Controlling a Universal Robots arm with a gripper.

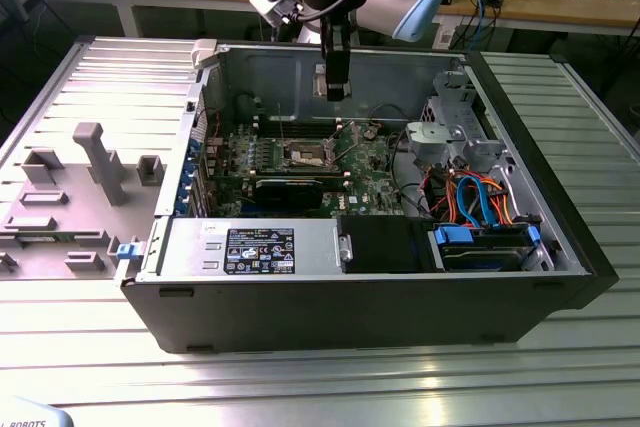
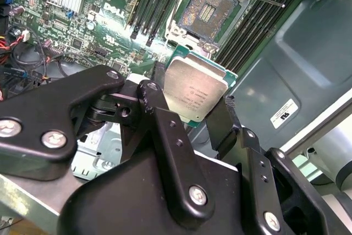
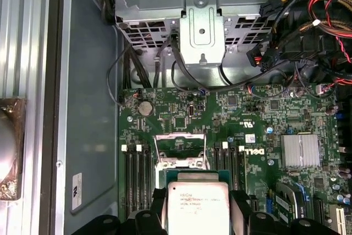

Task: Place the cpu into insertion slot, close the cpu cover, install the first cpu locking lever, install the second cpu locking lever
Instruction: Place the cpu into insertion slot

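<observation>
My gripper (image 1: 335,87), clamped on the cpu (image 2: 195,89), hovers above the open insertion slot (image 2: 212,6); placement is under way, needing the chip squared to the socket.

cpu (image 2: 195,89) above insertion slot (image 2: 212,6)

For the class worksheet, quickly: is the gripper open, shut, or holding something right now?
The gripper is shut on the cpu, which is not yet in the insertion slot.

Silver cpu (image 2: 195,89) aloft; insertion slot (image 2: 209,9) uncovered
</observation>
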